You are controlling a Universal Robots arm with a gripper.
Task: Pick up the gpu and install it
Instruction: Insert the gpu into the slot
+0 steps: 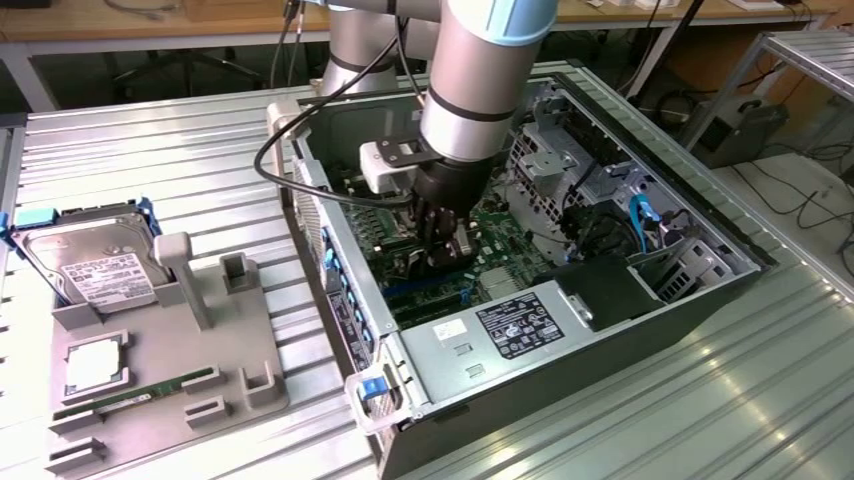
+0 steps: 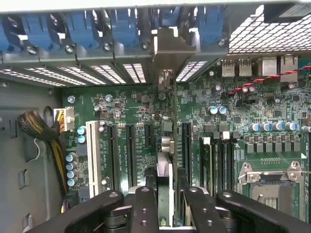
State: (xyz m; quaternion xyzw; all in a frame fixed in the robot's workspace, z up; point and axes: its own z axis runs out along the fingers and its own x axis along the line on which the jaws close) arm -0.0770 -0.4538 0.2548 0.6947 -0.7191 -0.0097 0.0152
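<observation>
My gripper (image 1: pixel 447 240) is lowered inside the open computer case (image 1: pixel 334 300), just above the green motherboard (image 1: pixel 501 250). It is shut on the gpu (image 2: pixel 165 145), which the wrist view shows edge-on between the two black fingers (image 2: pixel 146 206). The card stands upright over the motherboard's row of black expansion slots (image 2: pixel 131 155). Its silver bracket (image 2: pixel 170 48) reaches the case's rear slot wall, among the blue clips (image 2: pixel 73 24). In the exterior view the gpu (image 1: pixel 458 252) is a dark shape under the fingers. I cannot tell whether its edge touches a slot.
A grey parts holder (image 1: pixel 240 385) on the exterior view's left carries a hard drive (image 1: pixel 94 265), a processor (image 1: pixel 94 362) and a green memory stick (image 1: pixel 134 392). Inside the case are the power supply (image 1: pixel 521 325), drive cages (image 1: pixel 587 160), a CPU socket (image 2: pixel 269 184) and a cable bundle (image 2: pixel 41 128).
</observation>
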